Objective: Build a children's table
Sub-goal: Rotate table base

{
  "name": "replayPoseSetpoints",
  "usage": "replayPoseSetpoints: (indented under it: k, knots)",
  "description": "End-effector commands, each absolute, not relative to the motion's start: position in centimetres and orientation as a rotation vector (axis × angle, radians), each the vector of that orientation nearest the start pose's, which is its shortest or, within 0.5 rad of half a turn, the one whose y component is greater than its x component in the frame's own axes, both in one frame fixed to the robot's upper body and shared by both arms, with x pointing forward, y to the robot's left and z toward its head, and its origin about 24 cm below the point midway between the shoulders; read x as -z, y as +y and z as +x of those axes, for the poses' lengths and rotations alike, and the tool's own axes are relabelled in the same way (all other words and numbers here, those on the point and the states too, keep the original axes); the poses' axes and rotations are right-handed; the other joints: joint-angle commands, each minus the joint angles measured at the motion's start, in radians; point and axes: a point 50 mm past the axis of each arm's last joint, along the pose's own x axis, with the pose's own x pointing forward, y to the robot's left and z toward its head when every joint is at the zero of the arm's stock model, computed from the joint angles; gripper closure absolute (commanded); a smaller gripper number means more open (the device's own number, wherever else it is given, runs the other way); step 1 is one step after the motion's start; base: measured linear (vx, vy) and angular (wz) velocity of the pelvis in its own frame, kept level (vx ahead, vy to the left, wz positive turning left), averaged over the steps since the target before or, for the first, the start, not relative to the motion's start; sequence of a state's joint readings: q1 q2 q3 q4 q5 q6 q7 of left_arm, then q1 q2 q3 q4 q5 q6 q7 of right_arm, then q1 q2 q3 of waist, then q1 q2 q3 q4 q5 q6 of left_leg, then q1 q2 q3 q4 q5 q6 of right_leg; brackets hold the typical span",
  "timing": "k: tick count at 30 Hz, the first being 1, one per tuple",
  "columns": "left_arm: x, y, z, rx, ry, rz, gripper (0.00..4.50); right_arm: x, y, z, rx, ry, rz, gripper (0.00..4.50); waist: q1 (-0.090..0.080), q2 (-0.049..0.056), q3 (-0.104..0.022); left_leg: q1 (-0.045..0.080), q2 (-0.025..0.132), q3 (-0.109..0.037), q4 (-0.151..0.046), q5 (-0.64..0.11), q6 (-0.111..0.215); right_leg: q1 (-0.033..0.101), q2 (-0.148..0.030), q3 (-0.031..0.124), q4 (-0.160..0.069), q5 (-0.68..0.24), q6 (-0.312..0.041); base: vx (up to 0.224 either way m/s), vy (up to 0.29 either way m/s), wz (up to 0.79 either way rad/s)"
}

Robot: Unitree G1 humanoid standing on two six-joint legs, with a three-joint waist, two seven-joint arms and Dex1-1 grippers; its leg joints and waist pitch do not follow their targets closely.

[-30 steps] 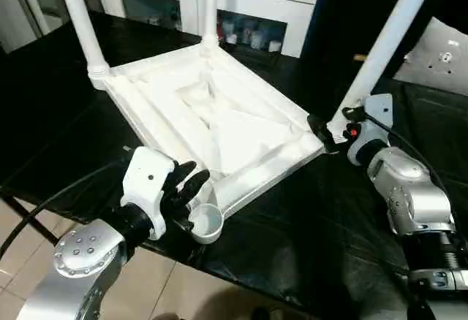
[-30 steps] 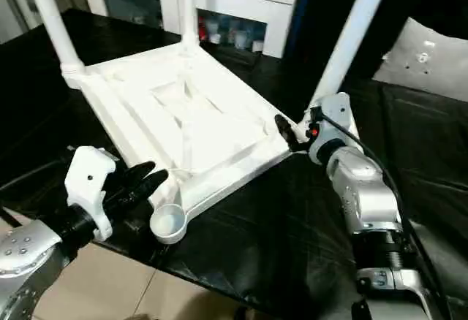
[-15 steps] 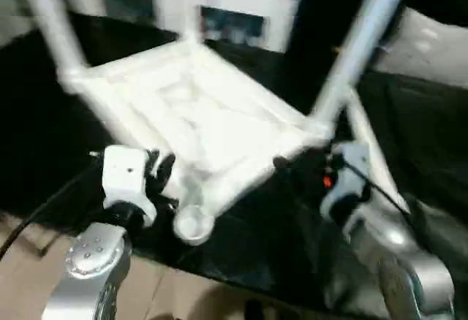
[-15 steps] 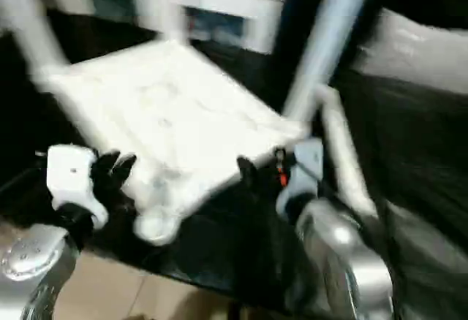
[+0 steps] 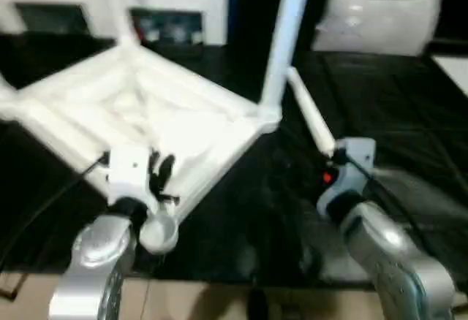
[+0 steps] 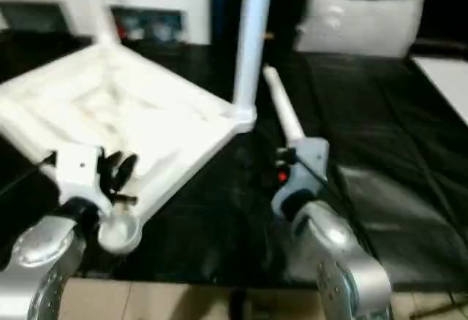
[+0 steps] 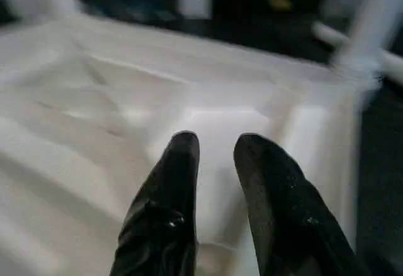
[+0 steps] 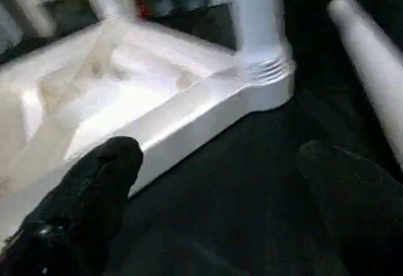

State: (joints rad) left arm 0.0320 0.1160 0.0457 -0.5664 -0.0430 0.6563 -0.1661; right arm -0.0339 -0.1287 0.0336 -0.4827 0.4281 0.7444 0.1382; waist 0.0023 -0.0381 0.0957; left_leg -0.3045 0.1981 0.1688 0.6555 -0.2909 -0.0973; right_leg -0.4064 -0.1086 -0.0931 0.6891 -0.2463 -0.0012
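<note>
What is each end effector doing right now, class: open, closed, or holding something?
Left end effector: narrowly open, holding nothing, over the white plastic ribbed tabletop.
Right end effector: wide open, holding nothing.

The white table top [image 5: 139, 115] lies upside down on the black surface [image 5: 409, 108]. A leg [image 5: 281, 39] stands in its right corner socket, and a loose leg [image 5: 311, 119] lies beside it. The left gripper [image 5: 162, 172] is near the empty front socket [image 5: 159, 234].
</note>
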Motion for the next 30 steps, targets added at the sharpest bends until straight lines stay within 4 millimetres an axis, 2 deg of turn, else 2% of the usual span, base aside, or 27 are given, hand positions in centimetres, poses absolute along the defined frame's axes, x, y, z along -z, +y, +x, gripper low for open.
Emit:
replayPoseSetpoints:
  k: [1,2,3,4,5,6,7,8,9,11,13,15,16,18,19,22,25,30]
  knots:
    - [-10.1,16.5,23.0,0.163,0.147,0.103,3.11,-9.5,-12.3,24.0,-0.430,0.234,0.218,0.00,0.025,0.007,-0.044,-0.031,-0.014,-0.039,-0.078,-0.139,0.015,0.021,-0.082,0.093,-0.185,-0.771,0.106,0.000,0.000,0.00]
    - [-10.1,16.5,23.0,0.163,0.147,0.103,3.11,-9.5,-12.3,24.0,-0.430,0.234,0.218,0.00,0.025,0.007,-0.054,-0.041,-0.011,-0.045,-0.092,-0.067,0.013,0.036,-0.062,0.089,-0.166,-0.642,0.086,0.000,0.000,0.00]
    - [-10.2,16.5,22.9,0.175,0.159,0.113,3.11,-9.5,-12.5,24.2,-0.411,0.229,0.204,0.00,0.031,0.016,-0.066,-0.046,-0.007,-0.045,-0.098,0.085,0.005,0.045,-0.030,0.077,-0.130,-0.277,0.022,0.000,0.000,0.00]
    - [-10.2,16.5,22.9,0.178,0.160,0.114,3.11,-9.6,-12.6,24.3,-0.411,0.221,0.198,0.00,0.033,0.013,-0.070,-0.041,-0.003,-0.045,-0.096,0.154,0.008,0.042,-0.018,0.073,-0.119,-0.117,-0.013,0.000,0.000,0.00]
    - [-10.3,16.5,22.9,0.184,0.159,0.114,3.11,-9.8,-12.6,24.4,-0.419,0.191,0.177,0.00,0.030,0.020,-0.071,-0.041,-0.008,-0.044,-0.088,0.246,0.010,0.041,-0.003,0.076,-0.100,0.117,-0.090,0.000,0.000,0.00]
    - [-10.4,16.4,22.8,0.190,0.156,0.114,3.11,-10.0,-12.6,24.5,-0.428,0.162,0.157,0.00,0.026,0.019,-0.070,-0.056,-0.011,-0.046,-0.089,0.285,0.004,0.056,0.001,0.076,-0.094,0.193,-0.121,0.000,0.000,0.00]
    - [-10.4,16.4,22.7,0.188,0.161,0.116,3.11,-9.8,-12.7,24.5,-0.428,0.178,0.146,0.00,0.029,0.019,-0.067,-0.057,-0.012,-0.041,-0.089,0.302,0.006,0.063,0.005,0.075,-0.094,0.284,-0.183,0.000,0.000,0.00]
    - [-10.3,16.5,22.6,0.191,0.166,0.119,3.11,-9.6,-12.7,24.4,-0.438,0.201,0.138,0.00,0.029,0.020,-0.064,-0.059,-0.011,-0.041,-0.092,0.275,0.008,0.067,0.004,0.076,-0.096,0.272,-0.195,0.000,0.000,0.00]
    - [-10.3,16.6,22.4,0.206,0.172,0.126,3.11,-9.3,-12.7,24.3,-0.458,0.235,0.136,0.00,0.028,0.018,-0.061,-0.060,-0.008,-0.039,-0.099,0.199,0.014,0.072,-0.001,0.078,-0.103,0.215,-0.206,0.000,0.000,0.00]
    - [-10.3,16.8,22.2,0.235,0.184,0.153,3.11,-9.1,-12.6,24.2,-0.486,0.252,0.101,0.00,0.028,0.019,-0.058,-0.058,-0.002,-0.038,-0.105,0.112,0.026,0.072,-0.007,0.079,-0.113,0.118,-0.208,0.000,0.000,0.00]
    - [-10.4,17.1,22.0,0.280,0.205,0.186,3.11,-8.9,-12.5,24.0,-0.521,0.263,0.064,0.00,0.025,0.019,-0.054,-0.057,0.002,-0.037,-0.110,0.061,0.032,0.071,-0.010,0.080,-0.121,0.034,-0.196,0.000,0.000,0.00]
    - [-10.4,17.9,22.0,0.277,0.236,0.225,3.11,-8.8,-12.6,24.1,-0.555,0.258,-0.019,0.00,0.027,0.020,-0.046,-0.052,0.005,-0.033,-0.115,0.000,0.029,0.063,-0.011,0.081,-0.135,-0.092,-0.172,0.000,0.000,0.00]
    - [-10.4,18.0,22.0,0.276,0.240,0.229,3.11,-8.8,-12.6,24.1,-0.558,0.258,-0.029,0.00,0.026,0.020,-0.044,-0.051,0.007,-0.032,-0.116,-0.020,0.026,0.060,-0.011,0.081,-0.138,-0.127,-0.166,0.000,0.000,0.00]
    - [-10.6,20.4,22.2,0.211,0.305,0.363,3.11,-8.5,-13.0,24.2,-0.609,0.267,-0.075,0.00,0.025,0.020,-0.046,-0.050,0.007,-0.031,-0.118,-0.050,0.026,0.058,-0.011,0.081,-0.142,-0.201,-0.143,0.000,0.000,0.00]
    - [-10.6,20.9,22.2,0.203,0.320,0.394,3.11,-8.5,-13.1,24.3,-0.613,0.272,-0.084,0.00,0.026,0.024,-0.046,-0.050,0.009,-0.032,-0.119,-0.045,0.028,0.058,-0.012,0.081,-0.142,-0.201,-0.142,0.000,0.000,0.00]
    - [-10.7,21.7,22.0,0.200,0.346,0.461,3.11,-8.4,-13.1,24.3,-0.616,0.279,-0.103,0.00,0.026,0.025,-0.045,-0.048,0.012,-0.029,-0.118,-0.043,0.021,0.052,-0.008,0.084,-0.147,-0.201,-0.145,0.000,0.000,0.00]
    - [-10.6,23.4,21.7,0.176,0.450,0.558,3.11,-8.1,-12.9,24.2,-0.620,0.295,-0.124,0.00,0.027,0.024,-0.047,-0.048,0.011,-0.028,-0.118,-0.040,0.016,0.049,-0.005,0.084,-0.144,-0.200,-0.150,0.000,0.000,0.00]
    - [-10.4,24.3,21.2,0.170,0.540,0.591,3.11,-7.6,-13.1,24.3,-0.611,0.301,-0.160,0.00,0.027,0.029,-0.049,-0.046,0.012,-0.027,-0.119,-0.036,0.007,0.047,-0.005,0.084,-0.140,-0.172,-0.173,0.000,0.000,0.00]
